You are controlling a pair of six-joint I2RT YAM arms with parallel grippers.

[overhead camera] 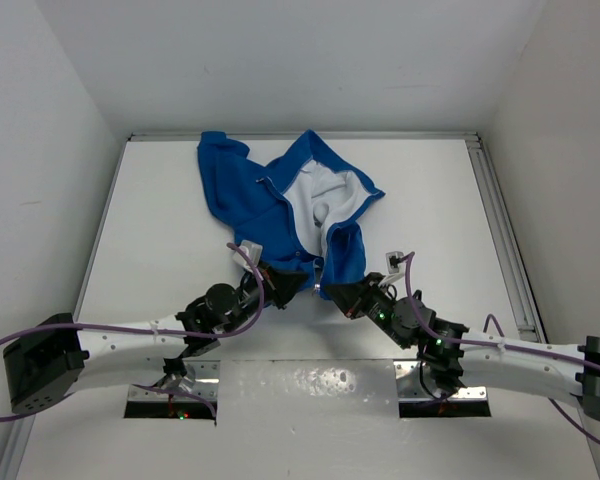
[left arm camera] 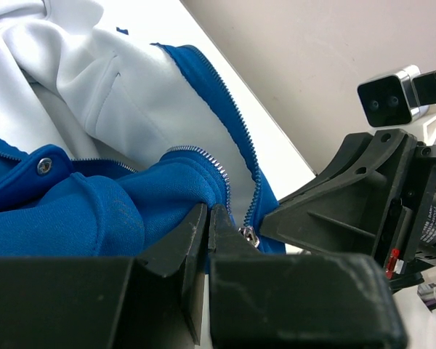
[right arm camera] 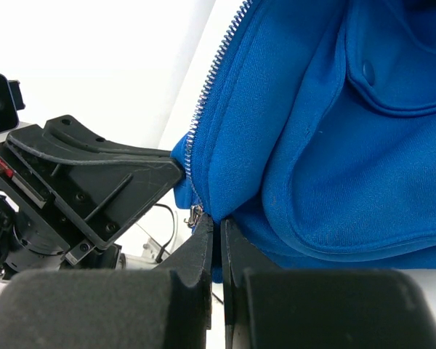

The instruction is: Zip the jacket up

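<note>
The jacket lies crumpled on the white table, bright blue with its white lining showing. Its front is open and its bottom hem faces the arms. My left gripper is shut on the left hem corner, blue fleece pinched between the tips. A small silver slider sits just right of them, at the foot of the zipper teeth. My right gripper is shut on the right hem corner, its tips beside the slider. The two grippers nearly touch.
White walls close in the table on three sides, and a metal rail runs along the right edge. Purple cables trail along both arms. Shiny mounting plates lie between the arm bases.
</note>
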